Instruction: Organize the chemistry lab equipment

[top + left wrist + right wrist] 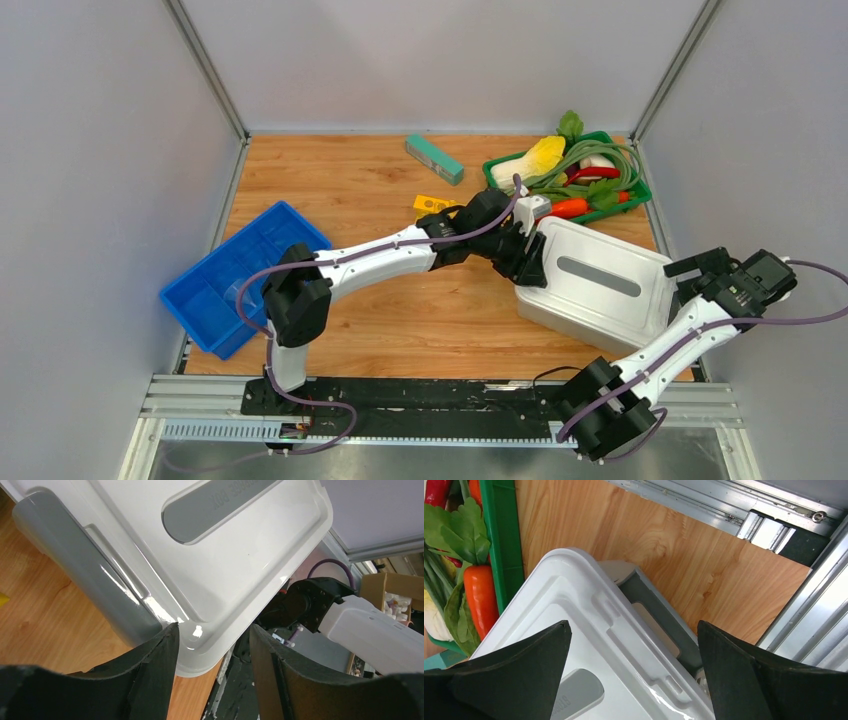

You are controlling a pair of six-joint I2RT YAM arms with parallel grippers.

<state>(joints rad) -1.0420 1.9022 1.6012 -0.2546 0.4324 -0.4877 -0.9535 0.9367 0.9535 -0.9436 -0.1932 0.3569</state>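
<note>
Near the bottom of the top view, the two arm bases sit at the edge of the wooden surface (400, 320). At the lower left of the frame a blue tray (225, 280) lies at an angle by the left wall. Something faint and clear shows inside it, too dim to name.

At centre right a white box (595, 285) with a closed lid sits askew on the surface. The left arm stretches from lower left across to the box's left edge. The left fingers (528, 265) are parted. In the left wrist view a rounded corner of the lid shows in the gap between them, with a grey latch (80, 575) just beside the left-hand one. Whether either finger touches the box cannot be told.

The right arm bends up along the right edge of the frame. The right fingers (690, 266) hang over the box's right end, spread wide and holding nothing. The right wrist view shows the lid and another grey latch below them.

Farther back, a yellow rack (435, 206) with holes lies on the surface at frame centre, partly hidden behind the left arm. To its upper right a green basket (640, 190) of toy vegetables is just beside the box's far corner. A teal block (435, 158) lies at upper centre, apart from both.
</note>
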